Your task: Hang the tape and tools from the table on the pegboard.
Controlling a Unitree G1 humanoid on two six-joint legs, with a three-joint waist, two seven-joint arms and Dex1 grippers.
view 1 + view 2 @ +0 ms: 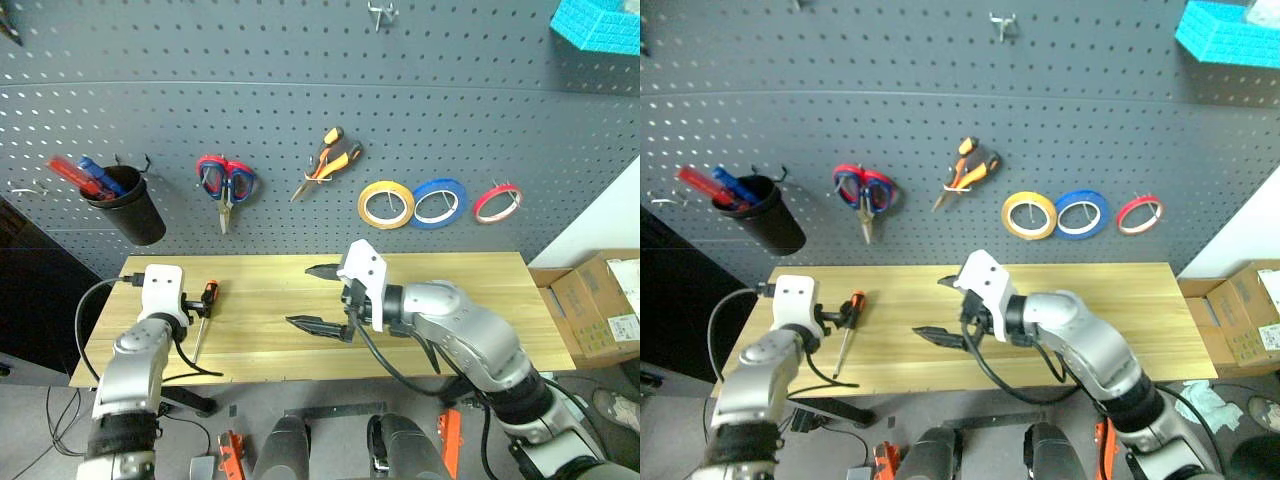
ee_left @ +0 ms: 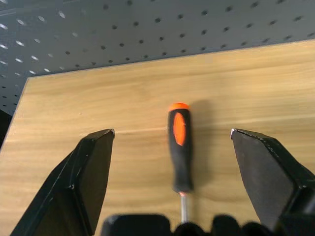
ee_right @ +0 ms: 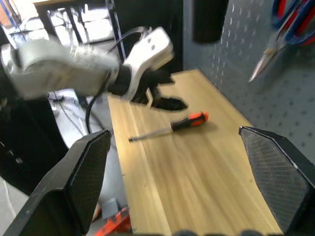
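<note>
One tool is left on the worktop [image 1: 420, 290]: the slim screwdriver [image 1: 204, 318], lying near the left end with its orange-and-black handle toward the pegboard [image 1: 300, 90] and its shaft pointing back at the near edge. The rest already hangs on hooks: the yellow tape [image 1: 386, 204] beside a blue tape ring [image 1: 439, 202] and a red tape ring [image 1: 497, 203] on the right, the pliers [image 1: 327, 161] at centre, and a pair of scissors [image 1: 225, 185] left of them. A black cup [image 1: 128, 203] with pens hangs farther left.

The left pincer [image 2: 172, 140] sits just behind the screwdriver with its fingers spread wide and nothing between them. The left wrist view shows the handle lying between the two fingertips and in line with the pincer, so I judge the arm is lined up that way to close across the grip, the thickest part of the tool.

The right pincer [image 1: 322, 298] hovers over the middle of the worktop, turned toward the left, fingers wide and empty. It probably waits there to keep out of the left arm's way.

The screwdriver looks like the last piece to hang. A round handle may roll if one finger touches it first.
</note>
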